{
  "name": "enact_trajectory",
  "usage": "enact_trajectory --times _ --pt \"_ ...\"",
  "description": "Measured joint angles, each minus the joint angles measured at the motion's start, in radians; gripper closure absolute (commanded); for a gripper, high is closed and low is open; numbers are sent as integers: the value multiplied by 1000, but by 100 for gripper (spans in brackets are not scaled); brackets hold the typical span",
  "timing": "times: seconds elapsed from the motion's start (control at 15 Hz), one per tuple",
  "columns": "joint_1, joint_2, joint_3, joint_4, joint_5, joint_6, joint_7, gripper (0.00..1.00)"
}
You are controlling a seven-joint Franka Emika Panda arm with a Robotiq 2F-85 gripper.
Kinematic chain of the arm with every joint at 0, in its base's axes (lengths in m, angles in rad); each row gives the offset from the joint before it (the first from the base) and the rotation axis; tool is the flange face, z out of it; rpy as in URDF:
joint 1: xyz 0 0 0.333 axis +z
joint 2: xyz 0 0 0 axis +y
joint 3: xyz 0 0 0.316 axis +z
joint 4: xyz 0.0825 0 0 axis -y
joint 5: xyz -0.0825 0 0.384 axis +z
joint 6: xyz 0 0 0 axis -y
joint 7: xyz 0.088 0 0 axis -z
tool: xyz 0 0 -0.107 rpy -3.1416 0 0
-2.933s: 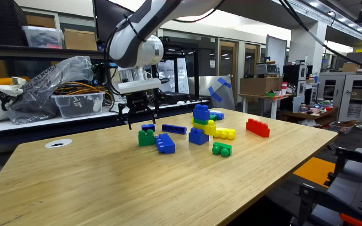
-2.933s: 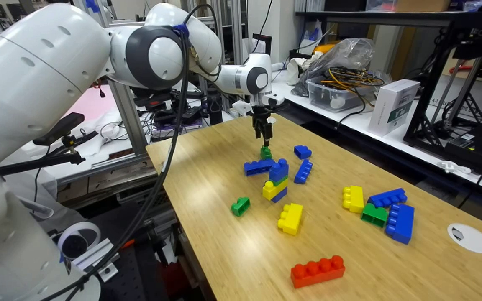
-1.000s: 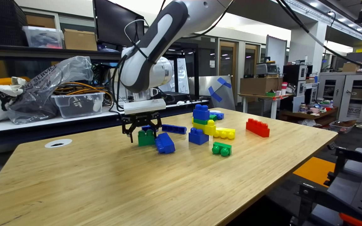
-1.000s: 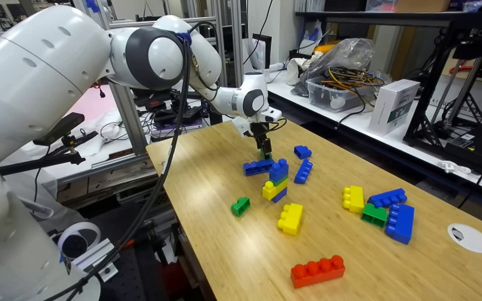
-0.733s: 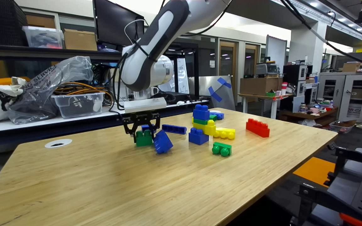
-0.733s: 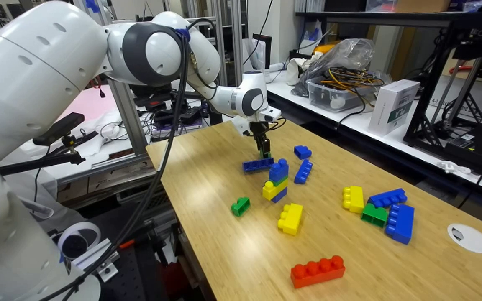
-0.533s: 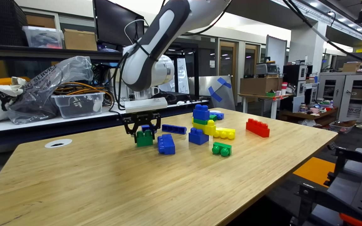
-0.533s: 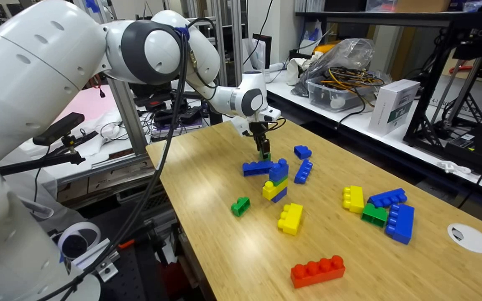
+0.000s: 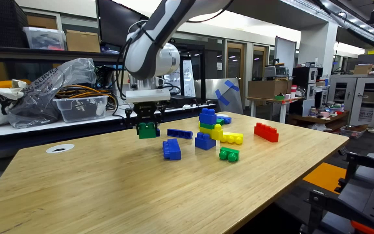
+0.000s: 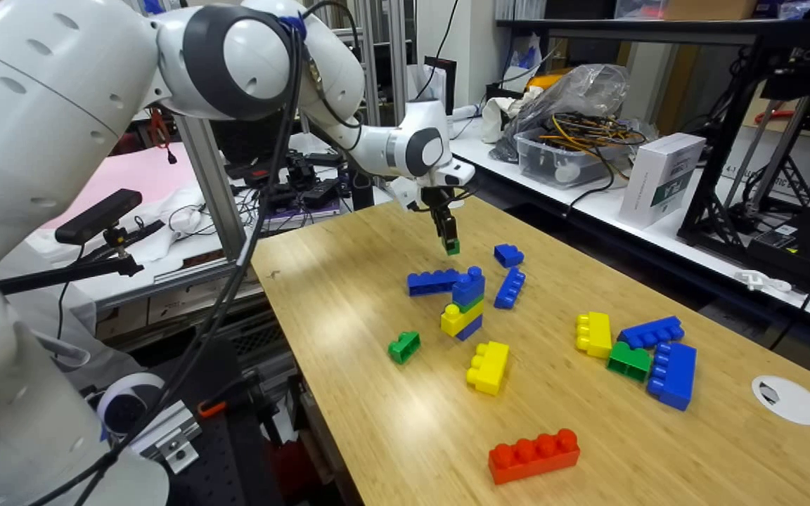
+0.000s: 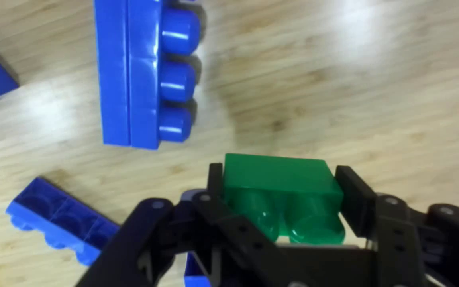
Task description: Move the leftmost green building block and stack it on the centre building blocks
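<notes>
Nearest, in the wrist view, the claw (image 11: 280,188) is clenched on the green block (image 9: 147,131), gripping it at both ends; the green block hangs upright, studs up, above the counter (image 9: 109,182), well apart from the tower (image 9: 208,126); nearby, in an exterior view, the small blue brick (image 10: 508,256) sits at three o'clock from the green block; the blue brick (image 9: 171,149) lies on its side, at four o'clock from the green block in an exterior view and at ten o'clock in the wrist view; the blue strip (image 9: 180,133) lies at three o'clock from the green block in an exterior view, hollow side showing; farther along that three o'clock line stands the tower, upright, blue on top, then green, then yellow, blue at the foot; counted from the tower in an exterior view, the second green brick (image 9: 229,154) lies on its side at five o'clock, the yellow brick (image 9: 232,138) on its side at four, and the red brick (image 9: 266,132) stands at three, studs up; beyond, in an exterior view, the mixed bunch (image 10: 630,359) of yellow, green and blue lies between three and four o'clock from the tower; past the counter, at ten o'clock from the green block, are the clear tub (image 9: 83,110) and the plastic bag (image 9: 55,94)
</notes>
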Motion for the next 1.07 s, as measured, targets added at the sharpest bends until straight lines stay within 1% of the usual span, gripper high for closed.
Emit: enact_trajectory --times 0.13,0.27,0.53,0.73,1.07 --pt "22 -72 -21 -22 -15 -4 55 55" --pt "49 -140 -36 -50 -46 -37 120 55" --pt "70 -226 -36 -89 -82 -208 229 55" --pt "57 -238 -33 -108 -82 -304 298 55" --pt "1 -239 -23 -159 -67 -319 397 55"
